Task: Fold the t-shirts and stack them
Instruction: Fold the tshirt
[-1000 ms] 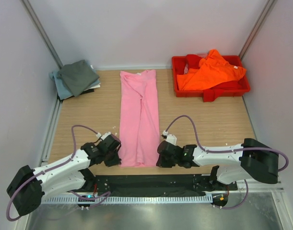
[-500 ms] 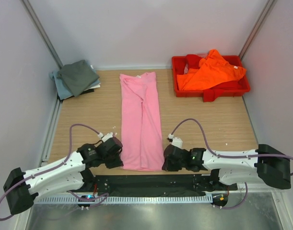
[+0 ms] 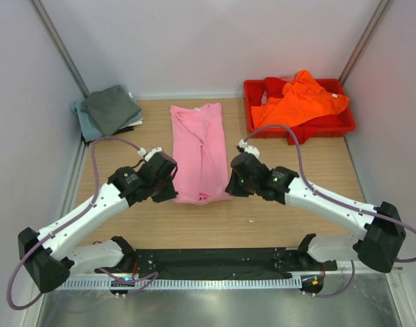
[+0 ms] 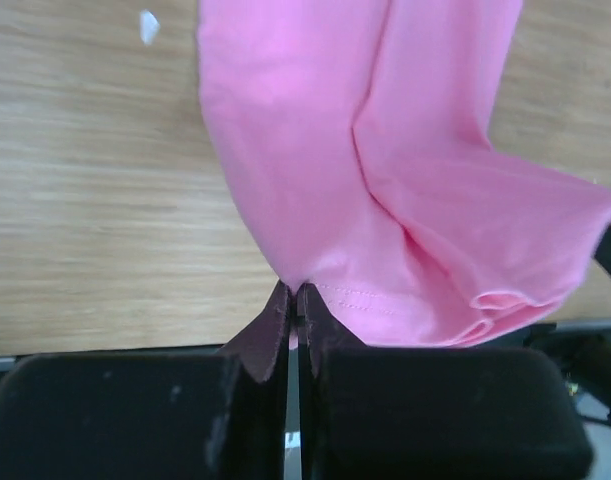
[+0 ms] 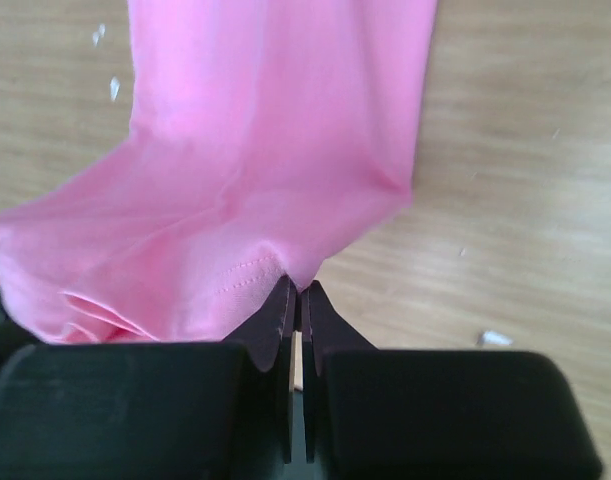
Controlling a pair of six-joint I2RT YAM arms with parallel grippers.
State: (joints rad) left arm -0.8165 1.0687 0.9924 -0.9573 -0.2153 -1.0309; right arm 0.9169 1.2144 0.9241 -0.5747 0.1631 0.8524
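Robot lab cell: plain white walls [image 3: 228,41], metal frame rails [image 3: 58,48], wood counter [image 3: 214,225], two arms [image 3: 323,201] bolted at its near edge.

From the pink t-shirt [image 3: 197,146]: passable over table [image 3: 214,221] nearward and along both long edges; obstructed far-left by stacked grey t-shirts [image 3: 111,109], far-right by red tray [image 3: 344,127] with orange t-shirt [image 3: 296,99], at near corners by left gripper [image 4: 295,300] and right gripper [image 5: 295,295].

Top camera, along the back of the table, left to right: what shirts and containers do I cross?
First the dark grey folded t-shirt → light pink t-shirt → red plastic tray, which holds the bright orange t-shirt.
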